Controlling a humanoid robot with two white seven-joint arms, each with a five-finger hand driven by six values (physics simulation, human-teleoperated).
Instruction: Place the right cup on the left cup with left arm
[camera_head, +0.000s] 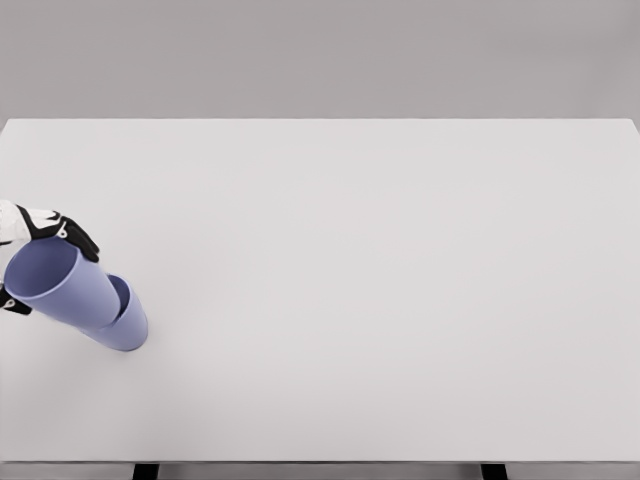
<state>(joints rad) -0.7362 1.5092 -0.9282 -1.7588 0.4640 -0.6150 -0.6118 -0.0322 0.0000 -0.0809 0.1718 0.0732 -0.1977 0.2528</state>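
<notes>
No readable text, label, number or sign appears anywhere.

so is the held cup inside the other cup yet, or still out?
Still out. The held cup isn't nested yet, its bottom above the lower cup's rim, with the left hand gripping its top.

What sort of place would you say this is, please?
Probably a bare simulated test bench: a plain white table, a blank grey backdrop, and only two purple cups, one held above the other, at the left robot hand.
</notes>
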